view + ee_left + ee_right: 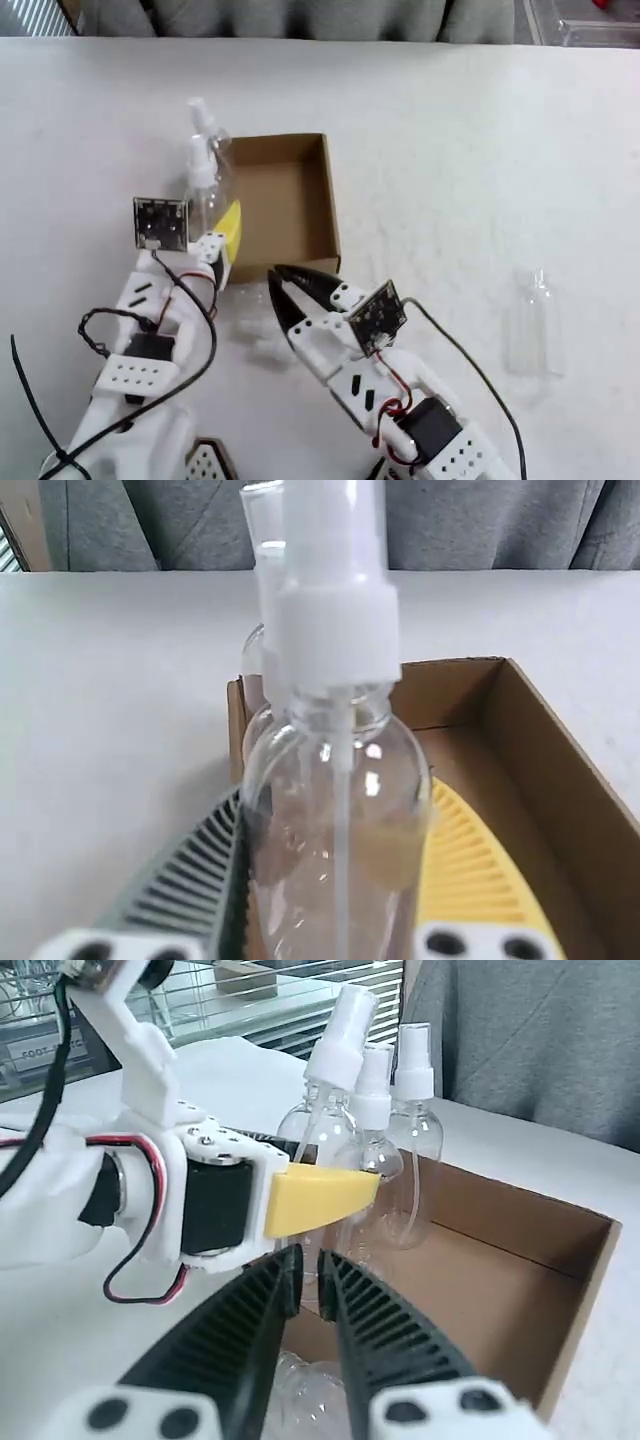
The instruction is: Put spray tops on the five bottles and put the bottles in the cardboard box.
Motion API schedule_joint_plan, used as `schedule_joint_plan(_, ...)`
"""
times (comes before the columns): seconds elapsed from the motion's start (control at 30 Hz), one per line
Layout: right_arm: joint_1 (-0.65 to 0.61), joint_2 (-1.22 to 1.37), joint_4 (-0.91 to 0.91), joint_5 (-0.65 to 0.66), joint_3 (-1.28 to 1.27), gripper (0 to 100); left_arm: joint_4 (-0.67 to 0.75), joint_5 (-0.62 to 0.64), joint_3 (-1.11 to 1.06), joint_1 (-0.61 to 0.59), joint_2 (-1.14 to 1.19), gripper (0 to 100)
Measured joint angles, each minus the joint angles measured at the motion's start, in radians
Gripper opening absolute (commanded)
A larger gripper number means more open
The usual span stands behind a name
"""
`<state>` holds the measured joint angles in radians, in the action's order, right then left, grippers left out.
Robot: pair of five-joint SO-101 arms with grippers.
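Note:
My left gripper [212, 228], with one grey and one yellow finger, is shut on a clear bottle [330, 810] that carries a white spray top [335, 610]. It holds the bottle upright at the left wall of the cardboard box [285, 210]. Two more topped bottles [405, 1160] stand just behind it at the box's left corner. My right gripper [275, 272] has black fingers and is shut on nothing, just outside the box's near corner. Under it a clear bottle [255, 340] lies on the table, seen in the right wrist view as bottle [310, 1390].
A capless clear bottle [530, 322] lies on the white table far to the right. The box's open floor [500, 1260] lies to the right of the standing bottles. Wires trail from both arms along the table's near edge.

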<state>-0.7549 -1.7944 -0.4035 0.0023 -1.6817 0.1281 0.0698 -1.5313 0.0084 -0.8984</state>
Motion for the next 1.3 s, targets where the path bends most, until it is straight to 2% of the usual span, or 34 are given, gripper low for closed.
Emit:
schedule_joint_plan(0.47, 0.006, 0.0, 0.0, 0.0, 0.0, 1.5, 0.002, 0.002, -0.029, 0.0, 0.0, 2)
schedule_joint_plan(0.77, 0.006, 0.0, 0.0, 0.0, 0.0, 1.5, 0.077, -0.003, -0.147, 0.008, -0.002, 2)
schedule_joint_plan(1.3, 0.006, 0.0, 0.0, 0.0, 0.0, 1.5, 0.103, -0.006, -0.149, 0.008, -0.002, 3)
